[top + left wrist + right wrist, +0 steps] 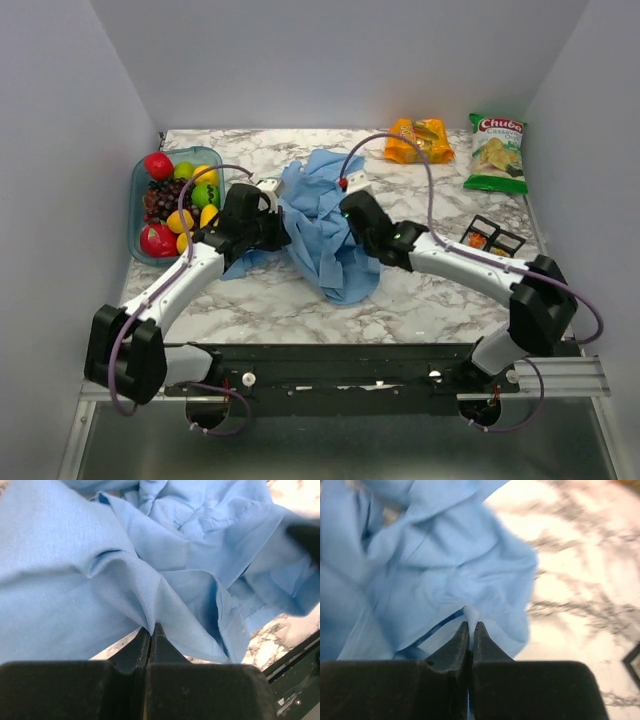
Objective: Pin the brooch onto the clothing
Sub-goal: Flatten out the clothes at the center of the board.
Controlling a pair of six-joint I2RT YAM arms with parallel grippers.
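The clothing (322, 235), a light blue shirt, lies crumpled in the middle of the marble table. My left gripper (278, 222) is at its left side and is shut on a fold of the fabric (125, 580), with the cloth pinched at the fingertips (151, 628). At the shirt's right side, my right gripper (350, 212) is shut on another raised fold (450, 575), which is nipped between its tips (471, 625). A tiny orange-red piece, likely the brooch (478, 240), sits in a small black tray at the right, away from both grippers.
A clear tub of toy fruit (136, 215) stands at the left, close to the left arm. An orange snack pack (418, 140) and a green chip bag (497, 150) lie at the back right. Two black trays (500, 238) sit by the right arm. Walls enclose the table.
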